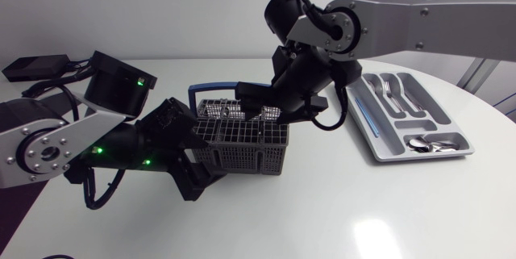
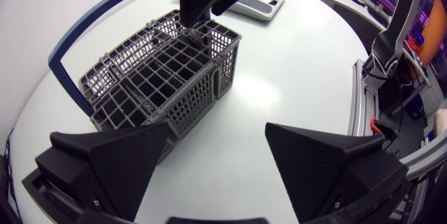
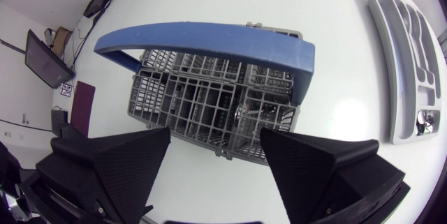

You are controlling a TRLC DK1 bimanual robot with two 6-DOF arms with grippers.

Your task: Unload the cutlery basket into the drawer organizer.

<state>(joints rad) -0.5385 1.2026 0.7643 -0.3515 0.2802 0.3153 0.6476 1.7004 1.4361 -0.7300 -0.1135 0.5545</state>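
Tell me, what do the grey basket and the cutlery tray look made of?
The basket looks like moulded grey plastic: thin matte lattice walls. The tray seems smooth light-grey plastic, rounded compartments. Its spoons look like polished metal; they gleam.

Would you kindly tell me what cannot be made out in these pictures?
Head view: the right arm covers part of the cutlery basket's interior.
Right wrist view: the blue handle and mesh hide whatever cutlery remains.
Left wrist view: the drawer organizer is small and partly behind the right claw.
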